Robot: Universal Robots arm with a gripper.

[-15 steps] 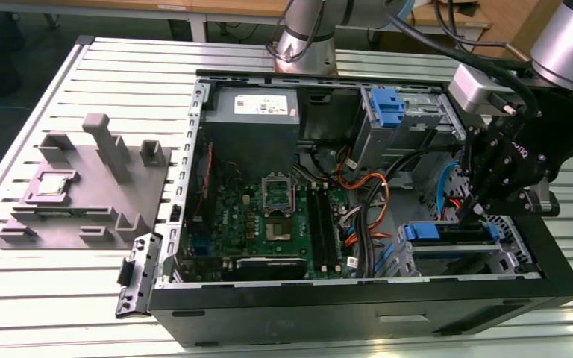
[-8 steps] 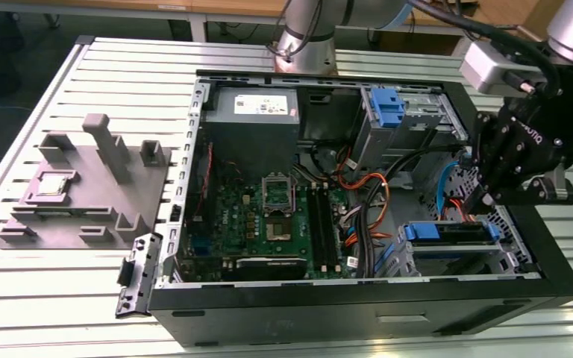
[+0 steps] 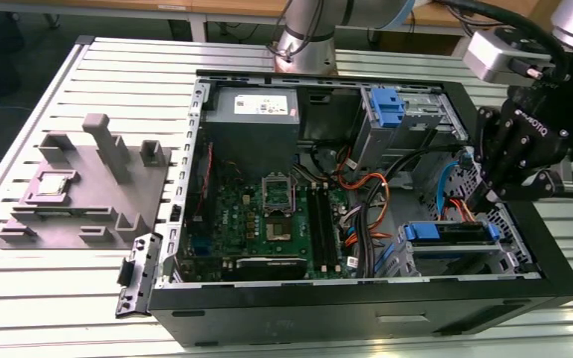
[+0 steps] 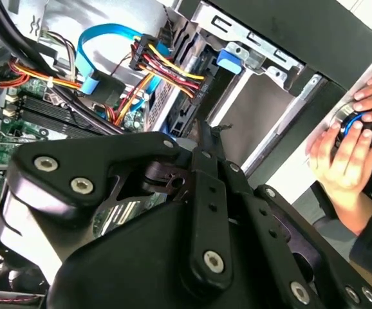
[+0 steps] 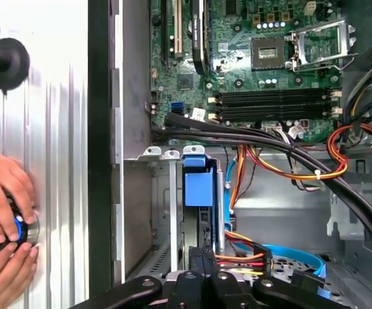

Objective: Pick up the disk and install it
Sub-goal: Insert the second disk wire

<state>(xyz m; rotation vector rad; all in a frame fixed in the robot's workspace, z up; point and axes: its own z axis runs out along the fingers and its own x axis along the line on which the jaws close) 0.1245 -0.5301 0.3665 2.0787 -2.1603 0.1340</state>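
The pincer [image 5: 203, 256] comes first: in both wrist views its two slim fingers look pressed together at the tips, with nothing visible between them, hovering right at the mouth of the drive bay in the corner of the open computer case [image 3: 366, 298]. Just beyond the tips stands the disk [image 5: 199, 190], edge-on in that bay with its blue rail and tab facing out, so it appears already slid into its slot. I judge it stiff, fairly heavy for its size and sensitive to knocks, with smooth metal faces that could slip. The better hold is across the blue plastic rails or the tab, and any push belongs there too. Close beside it runs a bundle of orange, red and black cables [image 5: 282, 170], near enough to snag. Farther in lies the green motherboard [image 5: 250, 71]. Outside the case, a person's hand [image 5: 2, 193] rests on a knob on the ribbed counter [image 3: 57, 298]
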